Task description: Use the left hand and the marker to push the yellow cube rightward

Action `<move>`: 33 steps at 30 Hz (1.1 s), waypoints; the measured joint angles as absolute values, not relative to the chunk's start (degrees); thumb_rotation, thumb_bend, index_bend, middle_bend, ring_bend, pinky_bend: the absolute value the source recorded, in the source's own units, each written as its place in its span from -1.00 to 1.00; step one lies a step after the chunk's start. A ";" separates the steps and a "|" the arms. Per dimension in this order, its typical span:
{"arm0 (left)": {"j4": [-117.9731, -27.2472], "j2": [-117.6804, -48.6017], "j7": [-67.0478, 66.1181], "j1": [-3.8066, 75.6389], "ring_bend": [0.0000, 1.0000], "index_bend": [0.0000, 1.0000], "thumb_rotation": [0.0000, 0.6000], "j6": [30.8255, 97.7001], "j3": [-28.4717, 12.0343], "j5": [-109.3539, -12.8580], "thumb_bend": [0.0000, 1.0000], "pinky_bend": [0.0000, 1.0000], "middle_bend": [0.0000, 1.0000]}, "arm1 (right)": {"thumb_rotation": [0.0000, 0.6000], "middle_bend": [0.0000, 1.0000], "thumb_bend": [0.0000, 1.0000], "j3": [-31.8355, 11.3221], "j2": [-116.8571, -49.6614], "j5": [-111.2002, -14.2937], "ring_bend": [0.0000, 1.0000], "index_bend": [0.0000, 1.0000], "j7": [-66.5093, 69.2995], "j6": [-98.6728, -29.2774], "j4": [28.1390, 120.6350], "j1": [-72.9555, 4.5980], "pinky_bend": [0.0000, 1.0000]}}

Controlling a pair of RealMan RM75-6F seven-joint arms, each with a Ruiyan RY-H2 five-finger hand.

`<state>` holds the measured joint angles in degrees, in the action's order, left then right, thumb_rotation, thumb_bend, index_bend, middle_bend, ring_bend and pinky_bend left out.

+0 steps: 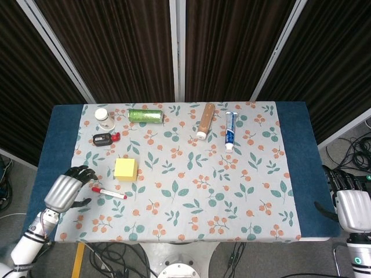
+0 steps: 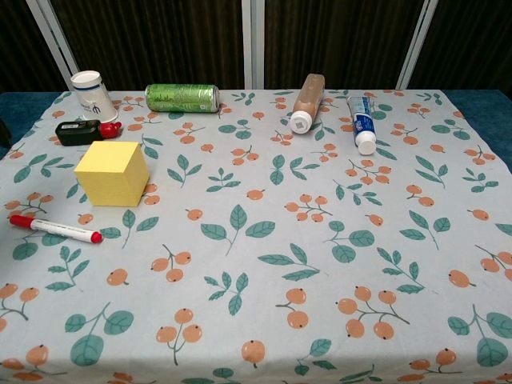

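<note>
The yellow cube [image 1: 126, 169] [image 2: 113, 173] sits on the left part of the floral cloth. A white marker with red ends [image 1: 108, 193] [image 2: 55, 228] lies flat just in front of it, to its left. My left hand [image 1: 65, 190] hovers over the cloth's left edge, just left of the marker, fingers apart and holding nothing. Only the head view shows it whole. My right hand [image 1: 351, 205] hangs off the table's right edge, empty, fingers spread.
Along the far edge lie a white cup [image 2: 94, 94], a green can [image 2: 182, 98], a brown bottle [image 2: 306, 102] and a toothpaste tube [image 2: 362, 123]. A black and red device [image 2: 79, 131] sits behind the cube.
</note>
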<state>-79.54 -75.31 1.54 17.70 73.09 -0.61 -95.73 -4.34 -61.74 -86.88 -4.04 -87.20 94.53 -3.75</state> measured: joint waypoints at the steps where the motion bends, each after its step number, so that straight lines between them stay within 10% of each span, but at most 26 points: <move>1: -79.30 -75.69 1.10 18.18 -0.55 -0.16 1.00 72.15 -0.42 -95.80 -0.61 -0.47 -0.20 | 1.00 -0.59 -0.88 -4.35 -61.74 -86.83 -0.73 -0.81 -4.09 -87.21 94.53 -3.72 -0.65; 17: -78.43 -83.15 -13.42 22.70 -0.52 -0.09 1.00 59.12 -0.33 -85.75 -0.47 -0.47 -0.13 | 1.00 -0.59 -0.88 -4.49 -61.87 -86.52 -0.73 -0.81 -3.96 -86.17 94.07 -4.29 -0.65; 33: -75.28 -87.84 -19.05 23.36 -0.31 -0.03 1.00 59.48 -1.41 -80.52 -0.38 -0.47 0.09 | 1.00 -0.59 -0.88 -4.39 -62.06 -86.18 -0.73 -0.81 -3.36 -86.60 93.54 -3.83 -0.65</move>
<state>-75.28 -87.84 -19.05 23.36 59.48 -1.41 -80.52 -4.39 -62.06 -86.18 -3.36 -86.60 93.54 -3.83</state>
